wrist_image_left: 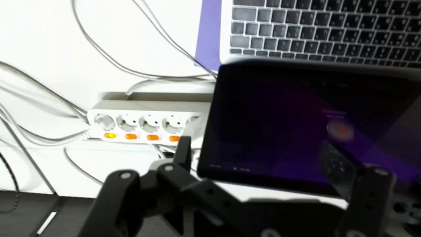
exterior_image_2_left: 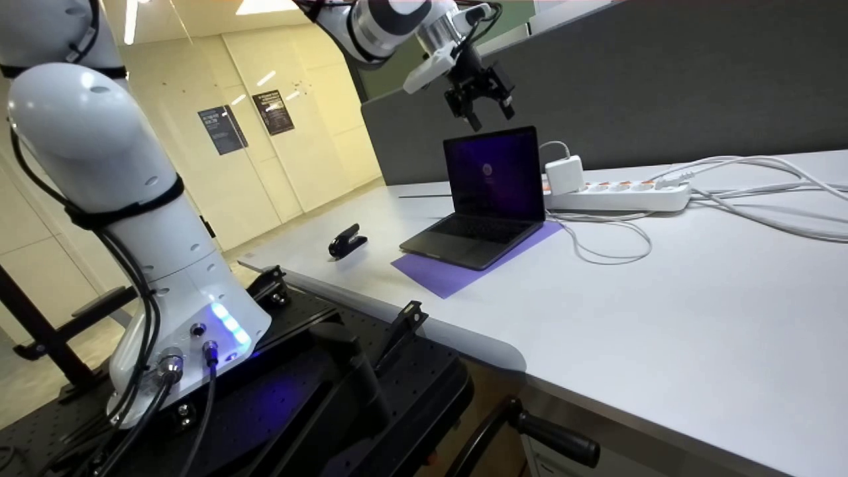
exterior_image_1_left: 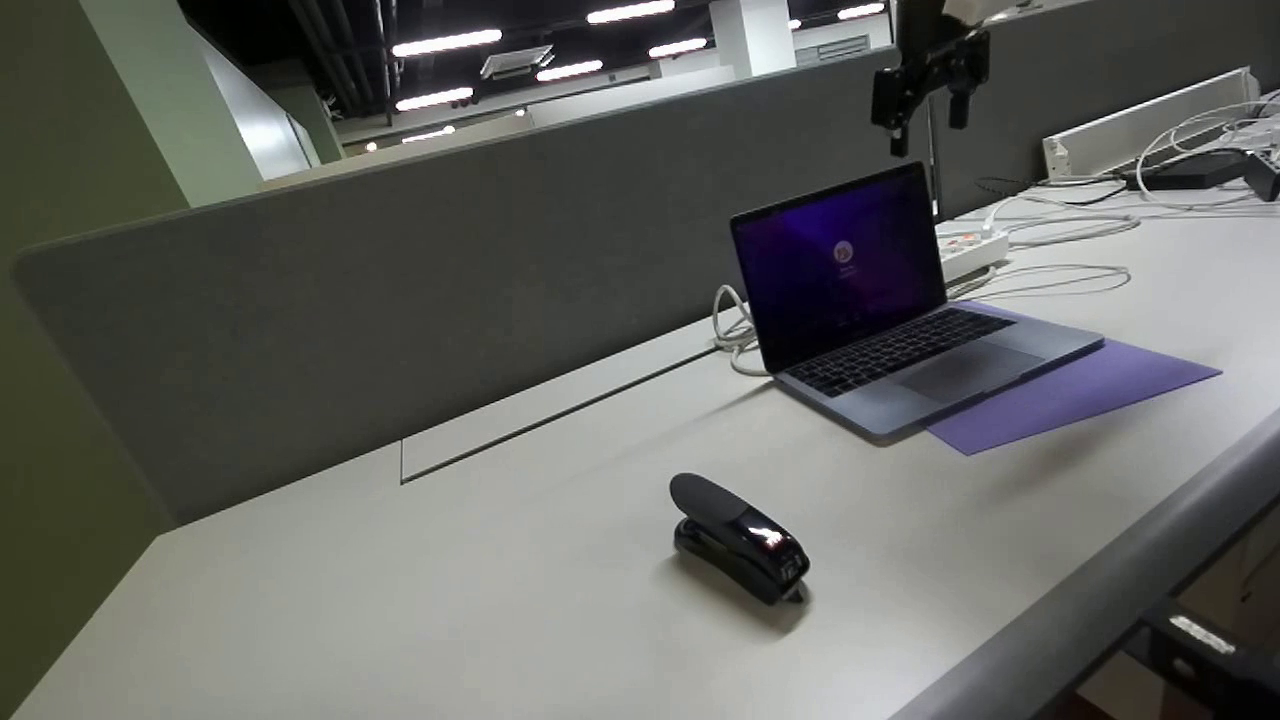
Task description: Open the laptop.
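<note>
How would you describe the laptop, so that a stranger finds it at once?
On the white desk, before the grey partition, find the purple sheet. The laptop rests partly over it, beside the white power strip. Unlike both, it has a lit screen and dark keyboard.

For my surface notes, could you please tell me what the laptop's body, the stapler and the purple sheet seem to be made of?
Laptop body: probably satin grey metal, given its soft sheen. Stapler: likely black plastic, matte on top and glossy at one end, where a bright highlight shows. Purple sheet: matte, perhaps paper or thin plastic; it lies flat without glare.
</note>
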Robot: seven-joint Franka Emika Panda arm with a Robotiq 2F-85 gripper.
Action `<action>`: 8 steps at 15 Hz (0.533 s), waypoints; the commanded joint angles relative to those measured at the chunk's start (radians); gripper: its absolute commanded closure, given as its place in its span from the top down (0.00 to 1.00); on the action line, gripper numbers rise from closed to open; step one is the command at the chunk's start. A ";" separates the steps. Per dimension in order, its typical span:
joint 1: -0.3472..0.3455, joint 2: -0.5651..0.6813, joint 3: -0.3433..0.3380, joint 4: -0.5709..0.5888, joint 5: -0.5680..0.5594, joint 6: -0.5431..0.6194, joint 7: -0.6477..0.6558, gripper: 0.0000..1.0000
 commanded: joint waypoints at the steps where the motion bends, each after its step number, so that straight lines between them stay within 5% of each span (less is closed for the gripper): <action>1: 0.005 -0.190 -0.014 -0.102 -0.144 -0.192 0.081 1.00; 4: -0.020 -0.311 0.020 -0.172 -0.178 -0.301 0.059 1.00; 8: -0.049 -0.438 0.047 -0.303 -0.199 -0.249 0.059 1.00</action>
